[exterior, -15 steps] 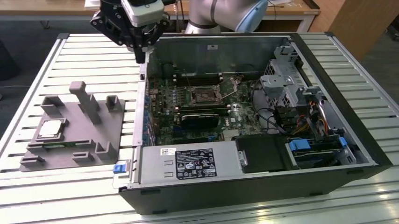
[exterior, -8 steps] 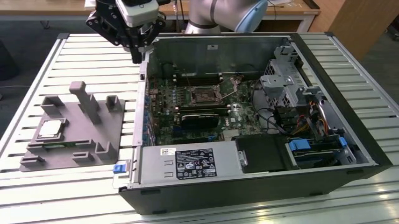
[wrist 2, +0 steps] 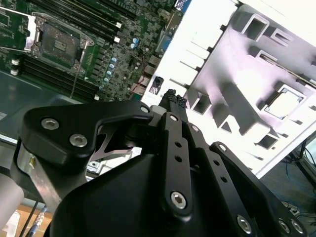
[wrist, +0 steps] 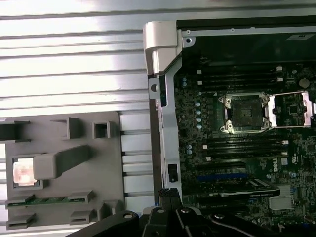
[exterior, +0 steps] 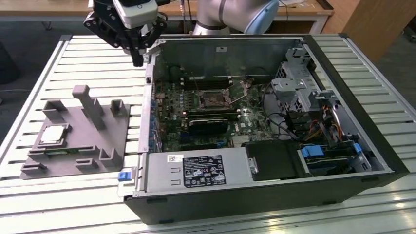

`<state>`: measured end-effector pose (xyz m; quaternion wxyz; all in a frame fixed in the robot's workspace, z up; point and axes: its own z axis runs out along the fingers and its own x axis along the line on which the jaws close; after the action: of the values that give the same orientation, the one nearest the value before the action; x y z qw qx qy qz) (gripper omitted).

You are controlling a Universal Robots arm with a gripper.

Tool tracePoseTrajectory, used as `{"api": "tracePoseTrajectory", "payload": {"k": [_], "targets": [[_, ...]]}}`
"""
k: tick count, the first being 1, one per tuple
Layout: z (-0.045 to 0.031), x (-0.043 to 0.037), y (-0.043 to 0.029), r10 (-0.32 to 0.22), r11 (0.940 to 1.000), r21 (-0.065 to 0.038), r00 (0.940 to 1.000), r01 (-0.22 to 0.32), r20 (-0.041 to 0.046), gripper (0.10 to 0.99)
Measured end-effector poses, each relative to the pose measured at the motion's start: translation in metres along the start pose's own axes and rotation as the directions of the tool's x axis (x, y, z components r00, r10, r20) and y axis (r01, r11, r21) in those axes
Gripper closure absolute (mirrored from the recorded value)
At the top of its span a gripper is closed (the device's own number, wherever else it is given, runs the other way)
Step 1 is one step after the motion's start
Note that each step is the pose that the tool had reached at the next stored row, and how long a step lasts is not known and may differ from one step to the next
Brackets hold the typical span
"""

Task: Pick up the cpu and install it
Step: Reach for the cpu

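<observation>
**CPU not yet picked: claw empty at the case edge**

The black two-finger claw (exterior: 137,59) is hanging with its fingertips pressed together, gripping nothing, over the corner of the open black computer case (exterior: 390,163). The small square silver-topped cpu (exterior: 54,135) is lying in its recess in the grey plastic tray (exterior: 123,130), well apart from the claw. The black square socket (exterior: 212,99) is sitting open. Judgement: approach stage; the pick is calling for parted fingers squared over the chip.
</observation>
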<state>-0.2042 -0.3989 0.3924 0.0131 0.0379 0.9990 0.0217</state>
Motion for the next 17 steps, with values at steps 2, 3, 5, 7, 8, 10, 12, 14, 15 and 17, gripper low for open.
{"api": "tracePoseTrajectory", "payload": {"k": [2, 3, 5, 7, 8, 10, 12, 14, 15, 17], "targets": [[0.0, 0.0022, -0.0002, 0.0, 1.0, 0.0, 1.0, 0.0, 0.0, 0.98], [0.0, 0.0034, -0.0003, 0.0, 1.0, 0.0, 1.0, 0.0, 0.0, 0.98], [0.0, 0.0059, -0.0005, 0.0, 1.0, 0.0, 1.0, 0.0, 0.0, 0.98], [-0.0001, 0.0088, -0.0007, 0.0, 1.0, 0.0, 1.0, 0.0, 0.0, 0.98], [-0.0001, 0.0101, -0.0008, 0.0, 1.0, 0.0, 1.0, 0.0, 0.0, 0.98], [-0.0001, 0.0127, -0.001, 0.0, 1.0, 0.0, 1.0, 0.0, 0.0, 0.98], [-0.0002, 0.0154, -0.0012, 0.0, 1.0, 0.0, 1.0, 0.0, 0.0, 0.98], [-0.0001, 0.0178, -0.0014, 0.0, 1.0, 0.0, 1.0, 0.0, 0.0001, 0.98], [-0.0002, 0.0189, -0.0015, 0.0, 1.0, 0.0, 1.0, 0.0, 0.0, 0.98], [-0.0002, 0.0213, -0.0017, 0.0, 1.0, 0.0, 1.0, 0.0, 0.0, 0.98]]}}
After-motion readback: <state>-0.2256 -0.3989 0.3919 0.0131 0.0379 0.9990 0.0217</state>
